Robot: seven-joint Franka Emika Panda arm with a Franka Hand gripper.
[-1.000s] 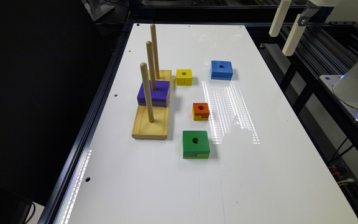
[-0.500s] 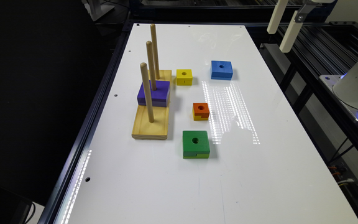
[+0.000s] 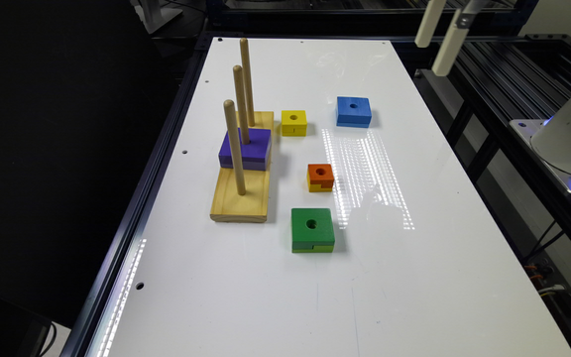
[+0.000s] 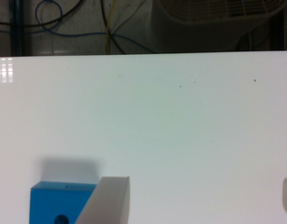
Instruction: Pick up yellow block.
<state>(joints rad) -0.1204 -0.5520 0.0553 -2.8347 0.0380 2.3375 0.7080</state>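
yellow block untouched, gripper high and off to the side

yellow block (image 3: 294, 122) sits flat on the white table (image 3: 414, 277), hole facing up, just beside the far end of the wooden peg base (image 3: 242, 191) and apart from it by a narrow strip of table. the blue block (image 3: 353, 111) lies near it toward the exterior view's right; the orange-topped block (image 3: 320, 177) and the green block (image 3: 312, 229) lie nearer the camera. a purple block (image 3: 245, 148) is threaded on the middle peg.

gripper (image 3: 438, 33) hangs well above the table, past its far right edge in the exterior view. its fingers (image 4: 108, 200) are spread wide with nothing between them; the wrist view shows one at each side with bare table between. the blue block (image 4: 59, 205) sits partly behind one finger in that view.

key relation: the target lies down and toward the exterior view's left of the gripper, with the blue block roughly between the two. the target looks nearly square, so no long axis governs the grasp; either pair of opposite faces should serve, though the side facing the peg base offers little clearance.

pose: the fingers point downward with a slight tilt. judged stage: approach not yet completed, nothing held. the coming move calls for travel across the blue block and then descent over the target.
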